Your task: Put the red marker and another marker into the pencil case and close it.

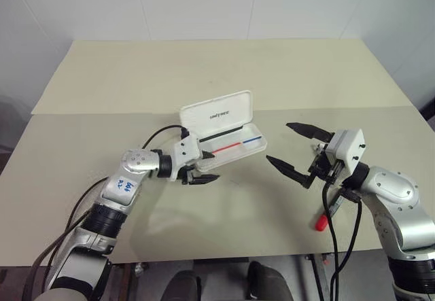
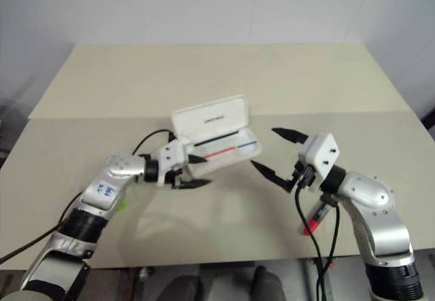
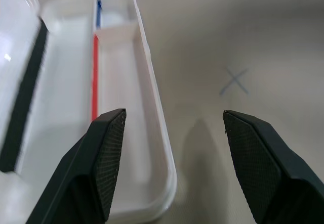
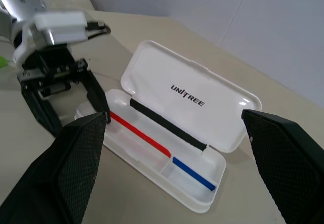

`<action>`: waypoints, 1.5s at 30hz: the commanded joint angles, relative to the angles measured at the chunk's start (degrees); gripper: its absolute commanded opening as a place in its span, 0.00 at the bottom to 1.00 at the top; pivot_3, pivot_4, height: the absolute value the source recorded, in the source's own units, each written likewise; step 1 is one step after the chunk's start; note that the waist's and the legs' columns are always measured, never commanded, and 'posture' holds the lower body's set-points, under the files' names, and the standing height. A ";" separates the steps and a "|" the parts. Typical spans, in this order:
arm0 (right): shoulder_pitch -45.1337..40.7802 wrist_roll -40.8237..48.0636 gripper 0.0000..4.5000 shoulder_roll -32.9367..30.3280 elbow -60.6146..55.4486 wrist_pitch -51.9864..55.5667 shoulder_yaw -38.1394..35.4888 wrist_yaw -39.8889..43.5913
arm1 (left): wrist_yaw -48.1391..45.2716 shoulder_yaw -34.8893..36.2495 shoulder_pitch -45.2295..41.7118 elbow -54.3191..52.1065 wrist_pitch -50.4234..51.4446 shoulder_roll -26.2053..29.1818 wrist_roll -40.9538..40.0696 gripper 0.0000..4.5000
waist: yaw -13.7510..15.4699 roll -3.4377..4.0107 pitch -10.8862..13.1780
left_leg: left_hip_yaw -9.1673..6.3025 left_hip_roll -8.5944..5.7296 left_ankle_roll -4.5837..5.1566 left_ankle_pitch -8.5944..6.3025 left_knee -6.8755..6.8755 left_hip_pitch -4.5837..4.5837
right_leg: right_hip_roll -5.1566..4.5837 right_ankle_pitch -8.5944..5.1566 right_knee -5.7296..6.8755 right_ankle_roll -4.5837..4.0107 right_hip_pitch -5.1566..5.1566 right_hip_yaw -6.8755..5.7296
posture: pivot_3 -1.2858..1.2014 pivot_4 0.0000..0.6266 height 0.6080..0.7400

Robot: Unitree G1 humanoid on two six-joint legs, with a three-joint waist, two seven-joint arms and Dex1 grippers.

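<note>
The white pencil case (image 1: 234,145) lies open mid-table with its lid (image 1: 217,114) raised. Its tray holds only the printed red and blue stripe and a black strip along its back. My left gripper (image 1: 214,166) is open at the case's near-left end. One finger (image 3: 109,148) hangs over the tray and the other over the table, holding nothing. My right gripper (image 1: 281,143) is wide open and empty, to the right of the case and pointing at it. The red marker (image 1: 321,222) lies on the table beside my right forearm, partly behind a black cable. A sliver of the green marker (image 2: 121,207) shows under my left arm.
A seam (image 1: 102,111) runs across the beige table behind the case. A blue X (image 3: 234,81) is drawn on the table just beside the case's front wall. Black cables (image 1: 336,226) hang from my right wrist near the red marker. The table's front edge (image 1: 224,255) is close.
</note>
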 commanded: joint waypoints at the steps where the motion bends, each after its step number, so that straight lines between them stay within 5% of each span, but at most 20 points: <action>1: -0.15 0.97 1.00 0.30 -2.42 -0.21 -1.27 -1.12 | -1.65 -1.22 -1.77 -0.13 1.82 0.19 0.89 0.72 | 0.07 -0.01 -0.01 | 0.00 0.00 0.00 0.00 0.01 0.00 | 0.00 0.00 0.00 0.00 0.00 0.00 | 0.52 0.24 1.00; 4: -0.61 0.92 1.00 0.39 -2.08 -0.68 -1.30 -1.27 | -3.23 -2.45 -3.54 0.96 4.62 0.67 1.93 0.72 | 0.09 -0.01 -0.01 | 0.00 0.00 0.00 0.00 0.05 -0.01 | 0.00 0.00 0.03 0.00 0.00 0.01 | 0.52 0.24 1.00; 7: -2.00 0.63 1.00 0.66 -1.31 -1.40 -1.15 -1.42 | -3.25 -4.26 -7.22 4.38 6.07 1.21 5.10 0.59 | 0.02 -0.02 -0.01 | 0.02 0.00 0.00 0.00 0.07 0.00 | 0.00 0.00 0.07 0.00 0.00 0.02 | 0.52 0.24 1.00; 15: -4.89 -0.01 1.00 0.82 -0.06 -2.25 -0.88 -1.37 | -4.30 -6.33 -10.88 7.82 4.75 0.78 8.15 0.02 | 0.27 -0.10 -0.06 | 0.03 0.02 0.01 0.00 0.16 0.01 | 0.00 0.01 0.15 -0.02 0.01 0.00 | 0.52 0.24 1.00; 29: -5.55 0.16 1.00 -0.36 1.22 -2.24 -1.20 0.23 | -8.71 -6.08 -8.00 -3.86 5.56 -1.04 4.63 0.01 | 0.18 -0.16 -0.10 | 0.03 0.02 0.15 -0.08 0.49 -0.12 | -0.01 0.09 0.18 -0.06 0.01 0.01 | 0.52 0.24 1.00; 45: -4.23 1.76 1.00 -1.72 -0.43 -0.17 -1.86 1.23 | -6.23 -8.13 -0.59 -17.27 15.37 3.16 6.70 0.01 | -0.03 -0.13 -0.08 | 0.09 0.05 0.20 -0.11 0.65 -0.12 | 0.00 0.11 0.20 -0.09 0.01 0.05 | 0.52 0.24 1.00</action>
